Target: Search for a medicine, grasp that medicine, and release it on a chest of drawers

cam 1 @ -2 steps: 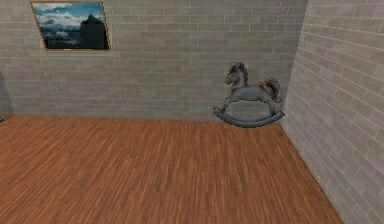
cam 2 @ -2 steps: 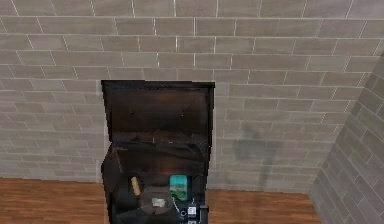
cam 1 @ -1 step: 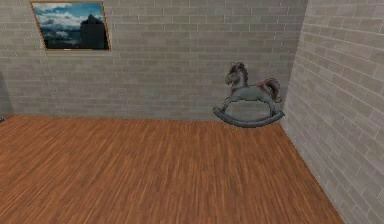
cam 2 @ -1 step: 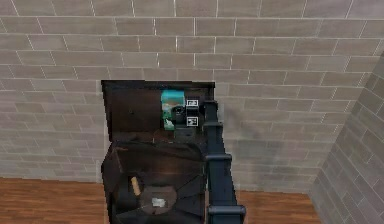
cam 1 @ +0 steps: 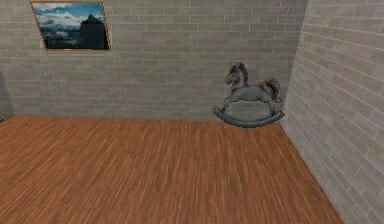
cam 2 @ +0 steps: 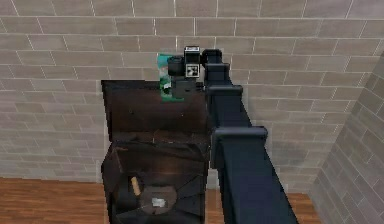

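Observation:
In the arm side view the dark arm rises from the bottom edge to two white marked squares near the brick wall. Left of them is my gripper, with a small teal-green thing at its far end. That thing is in front of the upper edge of the raised lid of a dark wooden chest. I cannot tell whether the gripper holds it. Its shape is too small to name as a medicine.
The chest stands open, with small pale items inside. In the forward view a grey rocking horse stands by the far brick wall, a framed picture hangs upper left, and wooden floor stretches ahead.

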Controlling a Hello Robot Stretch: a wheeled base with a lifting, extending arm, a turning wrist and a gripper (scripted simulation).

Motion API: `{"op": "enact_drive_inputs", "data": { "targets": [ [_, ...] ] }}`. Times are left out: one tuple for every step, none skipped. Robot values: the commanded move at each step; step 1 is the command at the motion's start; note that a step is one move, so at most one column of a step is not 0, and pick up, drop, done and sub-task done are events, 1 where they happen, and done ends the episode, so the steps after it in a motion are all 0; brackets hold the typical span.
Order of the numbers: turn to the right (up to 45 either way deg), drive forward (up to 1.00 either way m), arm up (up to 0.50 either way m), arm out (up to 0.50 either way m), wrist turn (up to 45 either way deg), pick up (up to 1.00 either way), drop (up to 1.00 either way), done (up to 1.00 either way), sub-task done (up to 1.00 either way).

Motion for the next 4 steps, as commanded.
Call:
{"op": "enact_drive_inputs", "data": {
  "targets": [
    [0.0, 0.00, 0.00, 0.00, -45.0, 0.00, 0.00, 0.00, 0.00],
    [0.0, 0.00, 0.00, 0.00, -45.0, 0.00, 0.00, 0.00, 0.00],
    [0.0, 0.00, 0.00, 0.00, -36.0, 0.00, 0.00, 0.00, 0.00],
    [0.0, 0.00, 0.00, -0.34, 0.0, 0.00, 0.00, 0.00, 0.00]
  ]
}}
